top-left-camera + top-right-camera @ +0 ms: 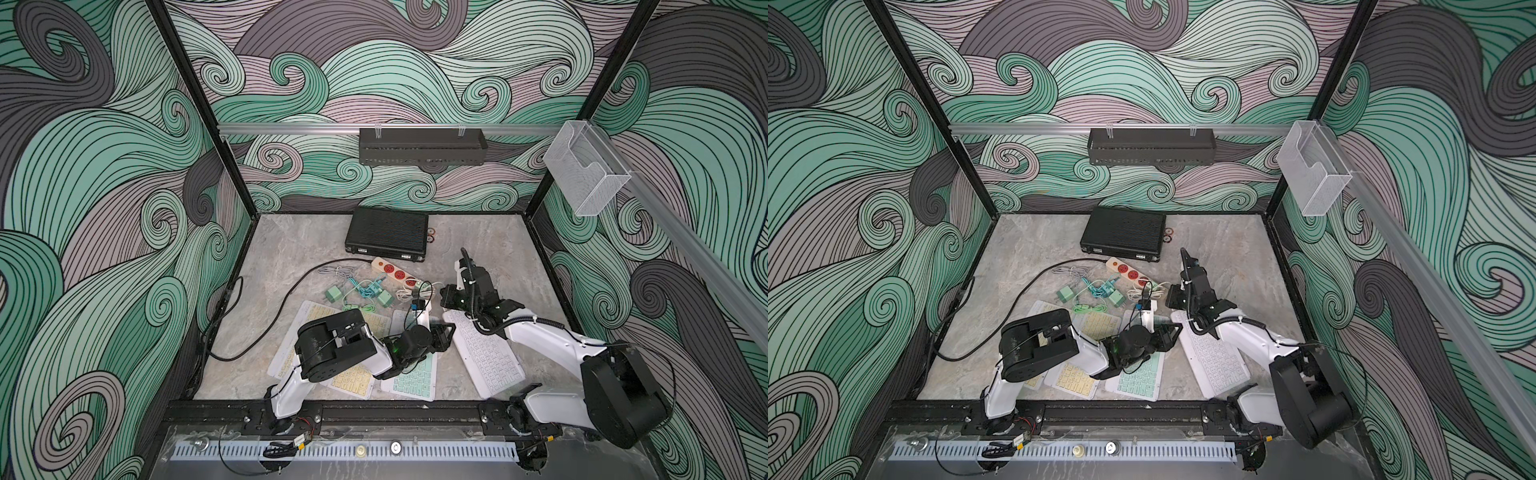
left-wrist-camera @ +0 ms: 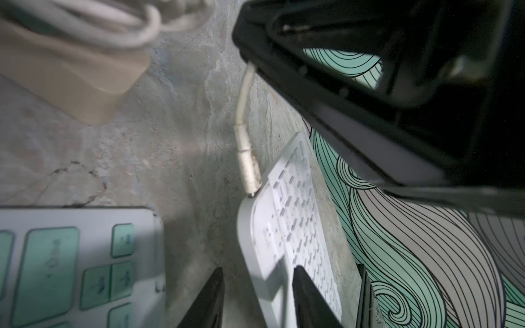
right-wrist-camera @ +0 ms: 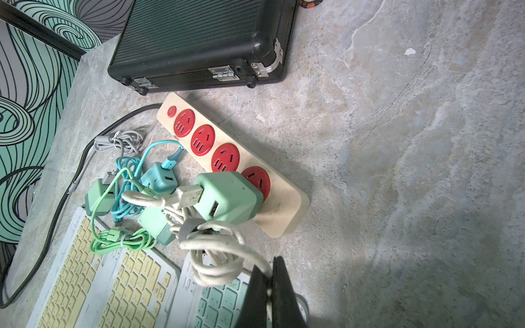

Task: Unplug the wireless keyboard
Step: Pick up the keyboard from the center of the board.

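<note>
white keyboard [image 1: 488, 357]: flat on tabletop [image 1: 291, 249], angled, right end of the keyboard row, partly under the right arm
connector [image 2: 249, 164]: white, still seated in the white keyboard's far corner
white cable [image 2: 241, 99]: runs up from the connector into the right pincer; the rest is a loose coil just past the keyboards
right pincer [image 3: 270, 272]: closed tight, pinching the white cable between its fingers, held over the far end of the green keyboard
left pincer [image 2: 258, 272]: partly open, fingers straddling the white keyboard's near-connector edge; gap shows on one side, contact on the other unclear
green keyboard [image 1: 411, 378]: just left of the white one, partly under the left arm
yellow keyboards [image 3: 71, 269]: two, left of the green one, overlapping
power strip [image 3: 227, 159]: beige, red sockets, beyond the keyboards
green charger cube [image 3: 227, 196]: on the strip's last socket, white USB plug in its side
black case [image 3: 199, 37]: behind the strip, near the back wall
</note>
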You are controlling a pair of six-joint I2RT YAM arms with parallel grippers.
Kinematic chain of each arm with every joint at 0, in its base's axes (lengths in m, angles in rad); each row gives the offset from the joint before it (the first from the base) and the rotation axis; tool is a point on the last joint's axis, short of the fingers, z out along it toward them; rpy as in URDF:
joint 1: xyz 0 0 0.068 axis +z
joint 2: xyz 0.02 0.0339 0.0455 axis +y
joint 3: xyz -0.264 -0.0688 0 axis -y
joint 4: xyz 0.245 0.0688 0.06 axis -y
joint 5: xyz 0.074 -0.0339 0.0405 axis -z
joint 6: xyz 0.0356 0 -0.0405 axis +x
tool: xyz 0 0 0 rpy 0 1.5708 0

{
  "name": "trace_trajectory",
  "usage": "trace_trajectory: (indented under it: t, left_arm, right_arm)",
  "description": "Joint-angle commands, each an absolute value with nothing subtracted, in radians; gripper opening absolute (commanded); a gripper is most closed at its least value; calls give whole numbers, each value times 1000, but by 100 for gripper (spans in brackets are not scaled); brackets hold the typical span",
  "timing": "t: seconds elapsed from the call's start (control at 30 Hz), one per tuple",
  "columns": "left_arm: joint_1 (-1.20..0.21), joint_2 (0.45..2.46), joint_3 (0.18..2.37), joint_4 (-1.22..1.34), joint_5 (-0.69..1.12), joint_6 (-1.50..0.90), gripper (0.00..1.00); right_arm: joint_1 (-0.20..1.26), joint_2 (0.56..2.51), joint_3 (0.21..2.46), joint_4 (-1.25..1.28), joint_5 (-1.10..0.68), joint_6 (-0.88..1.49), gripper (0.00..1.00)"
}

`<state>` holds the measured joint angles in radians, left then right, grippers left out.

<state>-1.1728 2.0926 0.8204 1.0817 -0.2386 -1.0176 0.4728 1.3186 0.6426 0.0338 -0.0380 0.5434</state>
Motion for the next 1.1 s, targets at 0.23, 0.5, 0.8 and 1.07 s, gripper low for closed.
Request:
trace_trajectory:
  t: [0.23, 0.5, 0.8, 1.07]
  left_arm:
    - [-1183, 2141, 878, 1195, -230, -968, 30]
    - [-1183, 2141, 885, 1196, -216, -947, 8]
    - [-1184, 2118, 881, 1169, -178, -918, 6]
    - [-1183, 2113, 847, 1196, -195, -905, 5]
  right_arm:
    - [479, 1310, 652, 69, -43, 572, 0]
    - [479, 1309, 658, 58, -33, 571, 7]
    - [471, 1217, 706, -79, 80, 485, 37]
    - [472, 1104, 695, -158, 113, 437, 39]
